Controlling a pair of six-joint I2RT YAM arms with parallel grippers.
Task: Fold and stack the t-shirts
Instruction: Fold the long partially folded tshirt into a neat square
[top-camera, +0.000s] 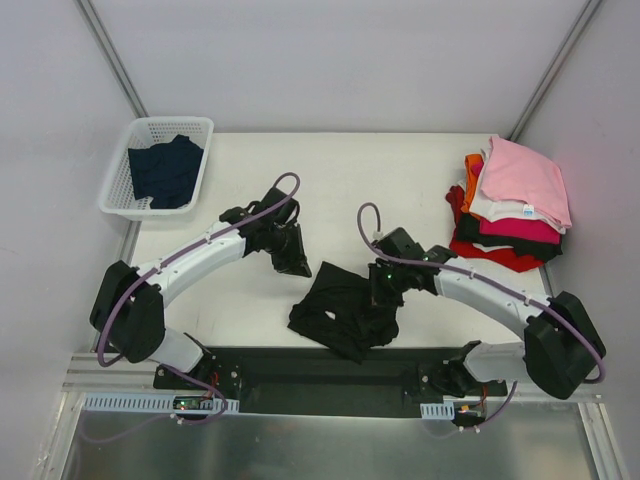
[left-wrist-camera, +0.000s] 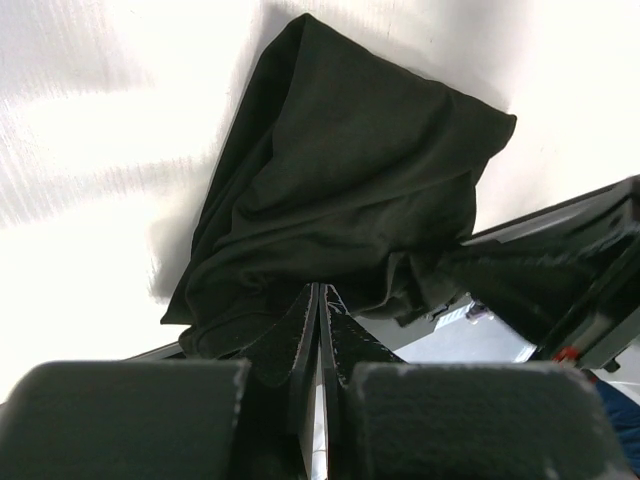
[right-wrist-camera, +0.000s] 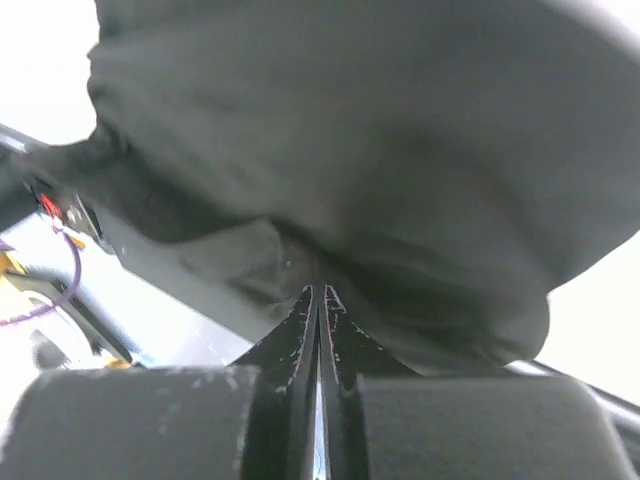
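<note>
A black t-shirt (top-camera: 345, 312) lies crumpled near the table's front edge, between the arms. My right gripper (top-camera: 384, 288) is on its right side. In the right wrist view its jaws (right-wrist-camera: 320, 290) are shut, and folds of the black cloth (right-wrist-camera: 330, 150) run into the tips. My left gripper (top-camera: 296, 262) is just off the shirt's upper left corner. Its jaws (left-wrist-camera: 320, 290) are shut with nothing seen between them, and the shirt (left-wrist-camera: 350, 190) lies ahead of them. A stack of folded t-shirts (top-camera: 515, 205), pink on top, sits at the back right.
A white plastic basket (top-camera: 125, 165) at the back left holds a dark navy t-shirt (top-camera: 165, 172). The black mounting rail (top-camera: 330, 375) runs along the front edge just below the crumpled shirt. White walls close in the table at the back and sides.
</note>
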